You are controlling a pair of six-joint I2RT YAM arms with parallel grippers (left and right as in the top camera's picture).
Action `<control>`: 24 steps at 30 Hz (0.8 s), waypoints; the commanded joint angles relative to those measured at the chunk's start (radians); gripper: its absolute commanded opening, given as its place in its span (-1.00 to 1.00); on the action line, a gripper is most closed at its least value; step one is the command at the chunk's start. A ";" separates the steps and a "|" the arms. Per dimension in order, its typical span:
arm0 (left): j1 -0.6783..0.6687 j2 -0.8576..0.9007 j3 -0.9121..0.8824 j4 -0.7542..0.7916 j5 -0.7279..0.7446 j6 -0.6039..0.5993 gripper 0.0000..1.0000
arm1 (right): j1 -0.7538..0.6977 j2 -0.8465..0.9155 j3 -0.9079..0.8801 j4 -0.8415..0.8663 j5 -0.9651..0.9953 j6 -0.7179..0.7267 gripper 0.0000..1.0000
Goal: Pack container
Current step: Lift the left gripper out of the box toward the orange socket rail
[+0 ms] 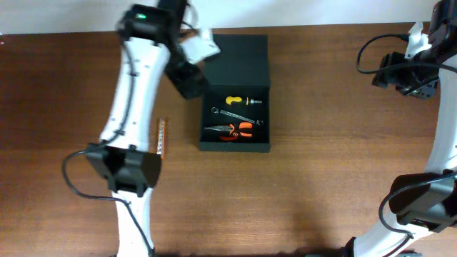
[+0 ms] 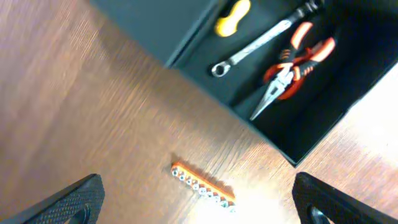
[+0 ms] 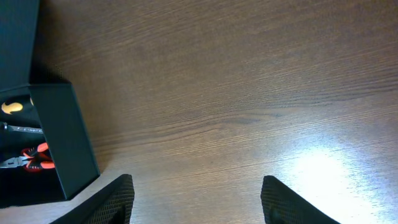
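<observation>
Orange bit strip [image 1: 161,138] lies left of container [image 1: 235,147], long axis near-far, nearest left gripper [image 2: 200,208], jaws spread; right gripper [image 3: 196,202] spread, well apart

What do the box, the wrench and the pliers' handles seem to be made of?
The container: probably cardboard, matte dark, no glare on its walls. The wrench: bare metal, bright silver sheen. The pliers: handles orange-red, likely plastic or rubber coating.
</observation>
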 commanded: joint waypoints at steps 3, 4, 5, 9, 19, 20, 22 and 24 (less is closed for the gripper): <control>0.103 -0.027 0.010 -0.010 0.174 -0.040 0.99 | 0.002 0.003 0.000 0.000 0.005 0.005 0.30; 0.121 -0.026 0.010 -0.010 0.163 -0.066 0.98 | 0.002 0.003 0.000 0.000 0.005 0.005 0.31; 0.136 -0.023 0.010 -0.010 0.151 -0.114 0.99 | 0.002 0.003 0.000 0.000 0.005 0.005 0.31; 0.191 0.005 0.009 -0.025 0.130 -0.351 0.99 | 0.002 0.003 0.000 0.000 0.005 0.005 0.31; 0.230 0.168 -0.053 -0.027 0.066 -0.445 0.66 | 0.002 0.003 0.000 0.000 0.005 0.005 0.31; 0.229 0.187 -0.064 -0.028 0.066 -0.446 0.49 | 0.002 0.003 0.000 0.000 0.005 0.005 0.31; 0.223 0.221 -0.079 -0.032 0.062 -0.446 0.32 | 0.002 0.003 0.000 0.000 0.005 0.005 0.31; 0.209 0.243 -0.099 -0.021 0.026 -0.449 0.32 | 0.002 0.003 0.000 0.001 0.006 0.005 0.32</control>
